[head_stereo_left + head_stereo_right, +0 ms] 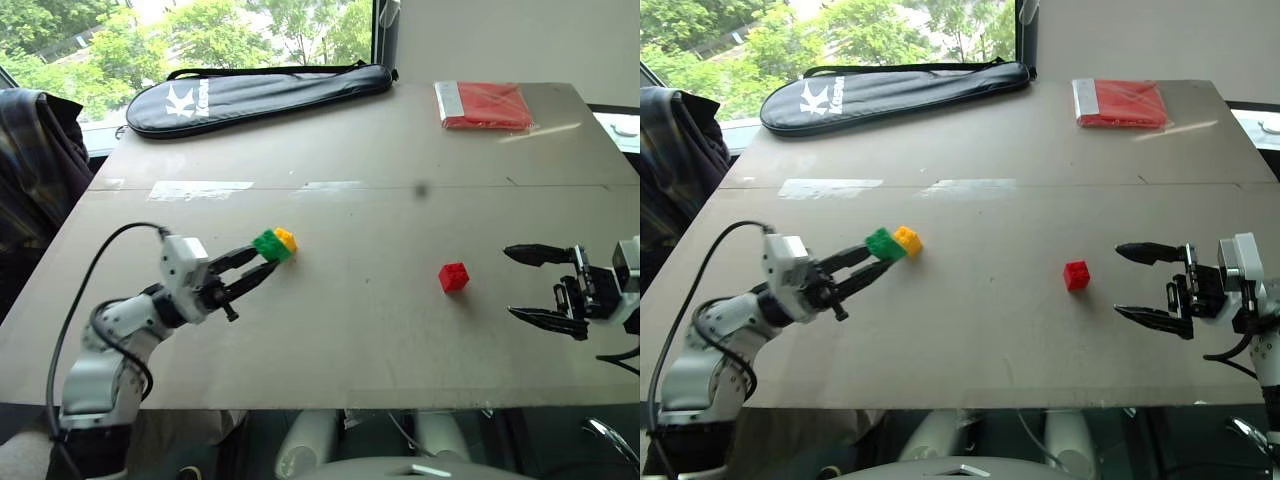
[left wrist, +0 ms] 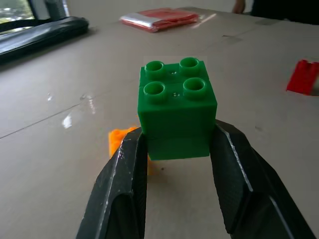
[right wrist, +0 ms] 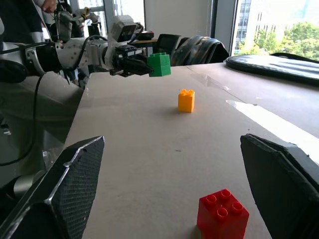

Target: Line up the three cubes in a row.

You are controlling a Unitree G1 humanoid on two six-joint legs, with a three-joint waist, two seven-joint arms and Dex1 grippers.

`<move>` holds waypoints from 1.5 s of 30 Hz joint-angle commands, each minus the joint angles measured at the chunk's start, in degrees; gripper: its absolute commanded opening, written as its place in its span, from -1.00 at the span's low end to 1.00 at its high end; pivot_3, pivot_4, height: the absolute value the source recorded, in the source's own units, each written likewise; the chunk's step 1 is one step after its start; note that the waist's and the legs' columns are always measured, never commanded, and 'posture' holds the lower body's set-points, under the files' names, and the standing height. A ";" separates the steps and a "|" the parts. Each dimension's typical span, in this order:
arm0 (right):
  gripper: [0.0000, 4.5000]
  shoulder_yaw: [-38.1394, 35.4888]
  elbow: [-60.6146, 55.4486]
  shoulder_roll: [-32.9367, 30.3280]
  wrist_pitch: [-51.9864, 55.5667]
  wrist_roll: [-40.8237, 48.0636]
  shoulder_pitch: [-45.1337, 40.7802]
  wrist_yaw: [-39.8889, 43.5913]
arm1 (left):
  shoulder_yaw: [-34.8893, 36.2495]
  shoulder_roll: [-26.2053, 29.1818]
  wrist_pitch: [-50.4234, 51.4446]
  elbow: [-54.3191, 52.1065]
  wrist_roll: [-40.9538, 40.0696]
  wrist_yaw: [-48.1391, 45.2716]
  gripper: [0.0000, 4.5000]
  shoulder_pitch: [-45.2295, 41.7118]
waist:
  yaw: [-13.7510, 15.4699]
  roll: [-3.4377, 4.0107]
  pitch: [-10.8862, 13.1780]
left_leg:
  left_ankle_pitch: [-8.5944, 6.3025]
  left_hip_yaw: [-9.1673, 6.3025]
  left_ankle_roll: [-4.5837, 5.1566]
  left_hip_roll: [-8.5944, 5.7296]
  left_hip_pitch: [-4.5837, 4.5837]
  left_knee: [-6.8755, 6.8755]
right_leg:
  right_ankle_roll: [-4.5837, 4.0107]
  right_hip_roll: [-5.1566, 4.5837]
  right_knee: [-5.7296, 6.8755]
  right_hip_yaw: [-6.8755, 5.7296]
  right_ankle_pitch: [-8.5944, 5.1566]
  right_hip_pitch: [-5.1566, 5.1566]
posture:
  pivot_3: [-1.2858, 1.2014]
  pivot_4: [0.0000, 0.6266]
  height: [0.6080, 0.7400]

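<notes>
Carrying the green studded plastic cube [image 2: 176,107] clenched above the worktop [image 1: 350,330], the left claw [image 1: 262,264] must set it beside the yellow studded cube [image 3: 186,100]; the red studded cube [image 1: 453,276] lies apart near the released right claw [image 1: 535,286].

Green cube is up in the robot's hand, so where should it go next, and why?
Probably down onto the table, in the gap between the yellow cube and the red cube. The left hand holds the green cube lifted, beside the yellow one; the other two stand apart on the table, leaving room for a row.
</notes>
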 commanded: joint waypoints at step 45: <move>1.00 -3.38 2.30 3.37 -5.59 -4.42 -1.24 -0.64 | -29.12 -18.63 0.24 13.76 25.21 4.71 -0.43 -19.67 | -1.67 -0.04 0.03 | 0.14 0.05 -0.23 0.09 0.00 0.04 | 0.11 0.15 0.07 0.19 0.06 -0.05 | 0.03 -0.52 0.88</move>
